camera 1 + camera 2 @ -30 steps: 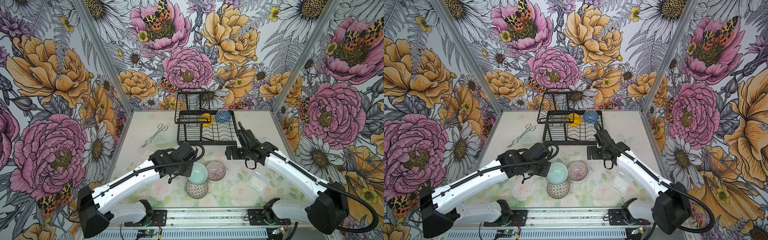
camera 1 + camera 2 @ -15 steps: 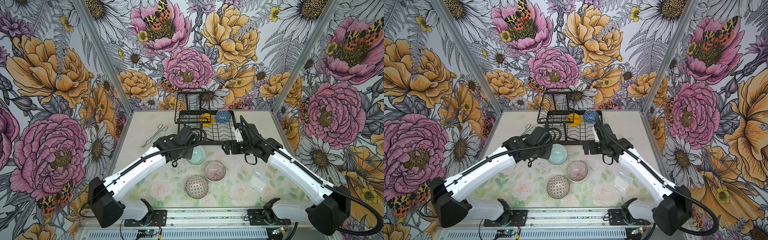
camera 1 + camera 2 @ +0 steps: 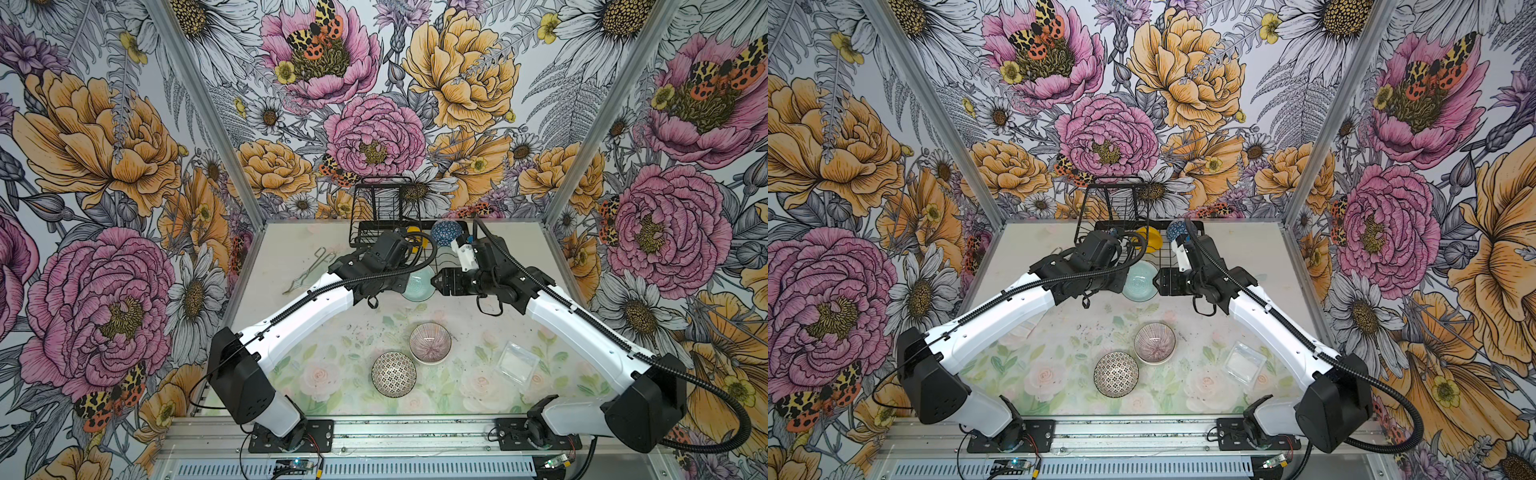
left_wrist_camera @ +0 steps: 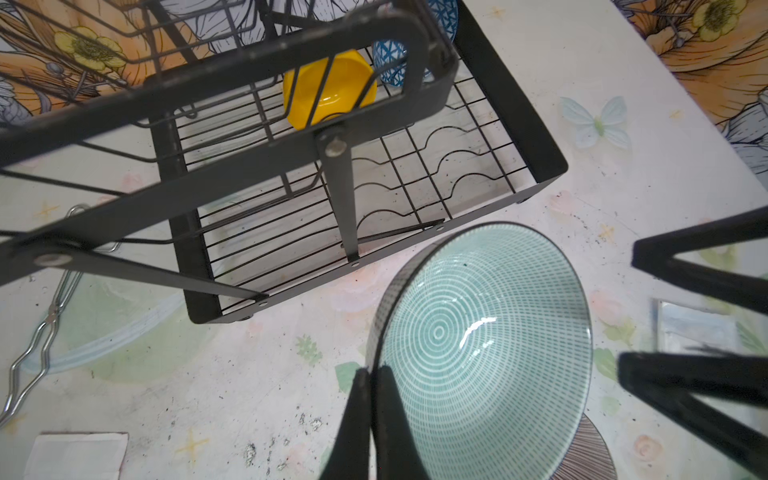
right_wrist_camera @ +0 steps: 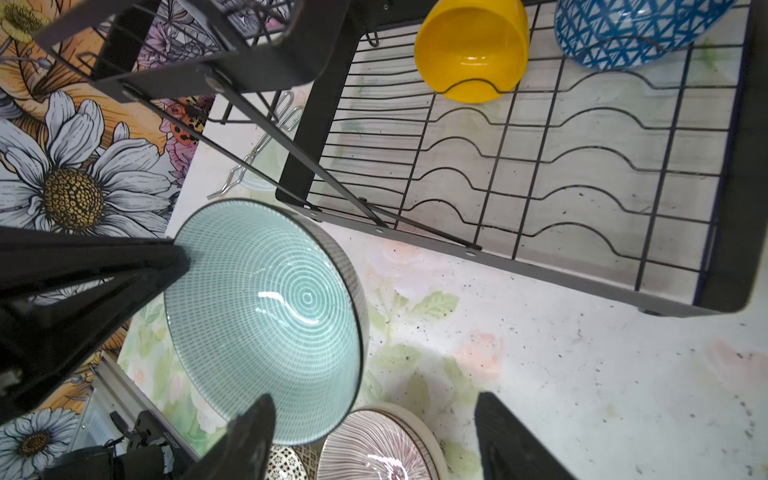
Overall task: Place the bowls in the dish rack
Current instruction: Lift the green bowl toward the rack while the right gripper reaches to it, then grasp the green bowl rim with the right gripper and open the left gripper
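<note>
My left gripper [image 4: 372, 370] is shut on the rim of the pale teal bowl [image 4: 486, 353], holding it tilted above the table just in front of the dish rack [image 3: 382, 199]. In both top views the bowl [image 3: 417, 284] [image 3: 1140, 282] hangs between the two grippers. My right gripper [image 5: 374, 415] stands open at the bowl's opposite rim, holding nothing. A yellow bowl [image 5: 473, 50] and a blue-patterned bowl [image 5: 631, 29] rest in the rack's far slots. The pink-striped bowl [image 3: 430, 343] and the black-and-white bowl [image 3: 393, 374] sit on the table nearer the front.
Thin metal tongs [image 3: 311, 270] lie on the table left of the rack. A clear square tub [image 3: 518, 361] sits at the front right under the right arm. The rack's raised shelf [image 4: 208, 70] overhangs its left part.
The left arm has lifted the teal bowl from beside the other two bowls and carried it back towards the rack. The right gripper has swung in to the bowl's rim, jaws narrowing.
</note>
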Available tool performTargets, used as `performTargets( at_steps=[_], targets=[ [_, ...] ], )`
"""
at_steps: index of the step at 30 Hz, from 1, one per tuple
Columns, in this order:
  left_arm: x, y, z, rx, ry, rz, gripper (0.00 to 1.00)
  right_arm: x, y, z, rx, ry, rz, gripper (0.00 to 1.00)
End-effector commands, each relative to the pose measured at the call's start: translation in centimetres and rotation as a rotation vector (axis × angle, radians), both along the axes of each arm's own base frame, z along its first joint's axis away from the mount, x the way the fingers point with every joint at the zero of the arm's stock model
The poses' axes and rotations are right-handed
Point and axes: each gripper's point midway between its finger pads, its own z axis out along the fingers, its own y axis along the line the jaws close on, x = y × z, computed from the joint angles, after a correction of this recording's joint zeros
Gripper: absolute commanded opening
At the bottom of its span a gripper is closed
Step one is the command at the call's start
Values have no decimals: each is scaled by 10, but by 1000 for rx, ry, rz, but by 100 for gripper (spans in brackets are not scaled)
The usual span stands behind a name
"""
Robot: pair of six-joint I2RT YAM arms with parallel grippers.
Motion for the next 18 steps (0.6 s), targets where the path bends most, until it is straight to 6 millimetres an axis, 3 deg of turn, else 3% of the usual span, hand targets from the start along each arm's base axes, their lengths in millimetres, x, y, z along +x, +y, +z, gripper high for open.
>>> performTargets(
  at_steps=[1,9,16,18],
  targets=[
    [11,-23,31,-115,-72,-65,0,17,7,8,34,-24,-12,64],
    [13,-33,25,-162,-43,-94,0,33,7,3,19,-18,-33,37],
    [15,-33,27,-188,-39,-99,0,39,1,-13,-10,10,-51,1],
    [15,-34,26,-188,-36,-103,0,41,0,-15,-12,15,-55,0]
  ],
)
